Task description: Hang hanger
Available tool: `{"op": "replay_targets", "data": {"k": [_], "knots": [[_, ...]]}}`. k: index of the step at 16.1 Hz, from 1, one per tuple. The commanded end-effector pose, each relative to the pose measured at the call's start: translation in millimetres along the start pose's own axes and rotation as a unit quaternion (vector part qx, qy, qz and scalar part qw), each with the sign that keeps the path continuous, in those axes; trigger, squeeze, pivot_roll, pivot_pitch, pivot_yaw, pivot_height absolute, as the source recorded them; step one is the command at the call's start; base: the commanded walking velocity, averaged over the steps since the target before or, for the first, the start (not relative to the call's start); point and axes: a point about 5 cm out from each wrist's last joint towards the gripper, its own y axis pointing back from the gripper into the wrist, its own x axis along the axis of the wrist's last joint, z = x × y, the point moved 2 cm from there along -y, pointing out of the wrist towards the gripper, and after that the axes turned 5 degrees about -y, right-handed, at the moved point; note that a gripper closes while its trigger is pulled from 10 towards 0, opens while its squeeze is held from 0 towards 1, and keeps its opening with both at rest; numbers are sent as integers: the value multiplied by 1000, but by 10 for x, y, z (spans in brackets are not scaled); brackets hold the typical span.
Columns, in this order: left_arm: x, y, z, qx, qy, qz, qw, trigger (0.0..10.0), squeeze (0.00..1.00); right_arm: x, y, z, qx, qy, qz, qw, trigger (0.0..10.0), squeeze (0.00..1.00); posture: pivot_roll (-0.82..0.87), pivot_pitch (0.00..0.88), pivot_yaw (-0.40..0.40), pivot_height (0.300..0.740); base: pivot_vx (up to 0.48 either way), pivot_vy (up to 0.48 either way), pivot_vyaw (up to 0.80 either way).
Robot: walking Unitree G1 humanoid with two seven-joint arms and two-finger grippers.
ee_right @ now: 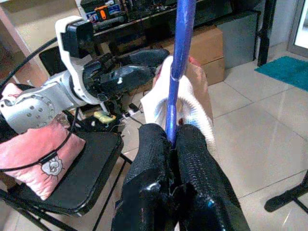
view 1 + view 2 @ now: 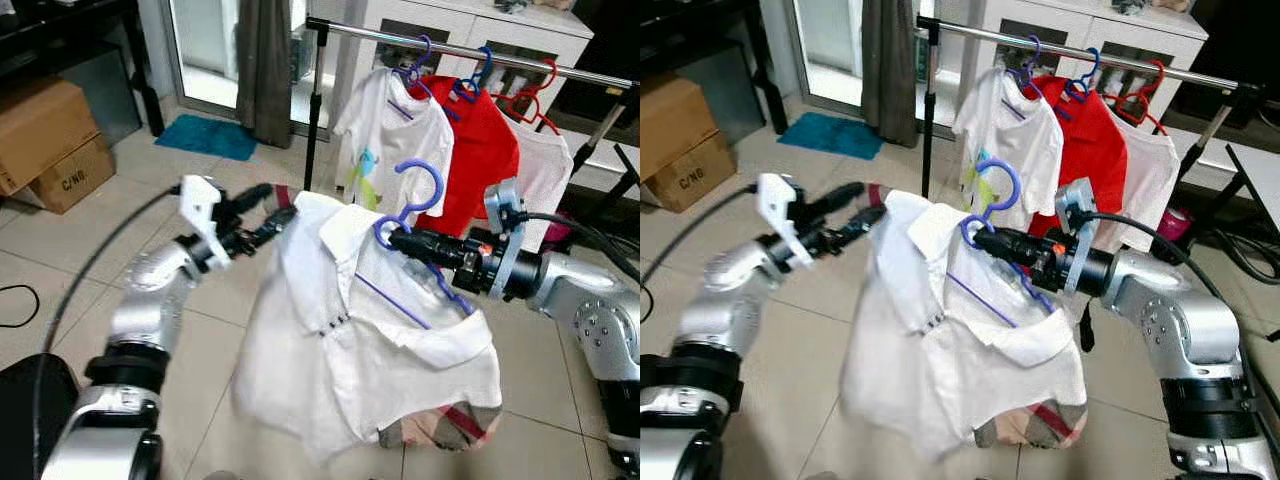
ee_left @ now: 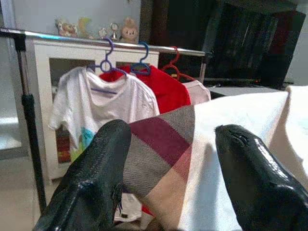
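A purple hanger point(image 2: 420, 190) carries a white shirt point(image 2: 350, 350) with plaid lining, held in mid-air in front of the clothes rail point(image 2: 450, 48). My right gripper point(image 2: 400, 238) is shut on the hanger just below its hook; the right wrist view shows the purple hanger point(image 1: 179, 57) rising from between the closed fingers point(image 1: 154, 159). At the shirt's left shoulder my left gripper point(image 2: 268, 212) is open, its fingers point(image 3: 101, 168) apart with a fold of the plaid lining point(image 3: 159, 159) between them. The hook sits below the rail and in front of it.
On the rail hang a white tee point(image 2: 395, 135), a red shirt point(image 2: 480, 150) and another white garment point(image 2: 545, 170). The rack's black post point(image 2: 315, 110) stands at left, by a curtain point(image 2: 262, 60) and a teal mat point(image 2: 205, 135). Cardboard boxes point(image 2: 40, 130) sit far left.
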Motion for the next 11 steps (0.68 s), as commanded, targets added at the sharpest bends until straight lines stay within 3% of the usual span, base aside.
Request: {"op": "replay_targets", "data": {"k": [1,3,4,5,7,11], "knots": [[-46,-37,52,-1,2,-16,1000,10000,0,78,18,-56,11,18,5,1000,10000,0,-142,0,-49,740,0,0,0],[-89,-73,39,32,9,-21,999,10000,0,78,10,-102,23,16,6,1000,10000,0,-143,0,-48,740,0,0,0],[-82,-83,35,36,10,-19,999,8118,0,76,10,-110,26,16,7,1000,10000,0,-142,0,-50,740,0,0,0],[-67,-96,15,47,8,-15,999,4627,0,75,9,-115,28,15,7,999,10000,0,-140,0,-50,740,0,0,0],[-42,-106,-9,62,3,-9,998,0,0,76,8,-116,28,14,8,999,10000,0,-141,0,-49,740,0,0,0],[-58,-106,-49,96,-11,-14,995,0,0,81,10,-119,28,12,10,999,10000,0,-140,0,-51,740,0,0,0]]}}
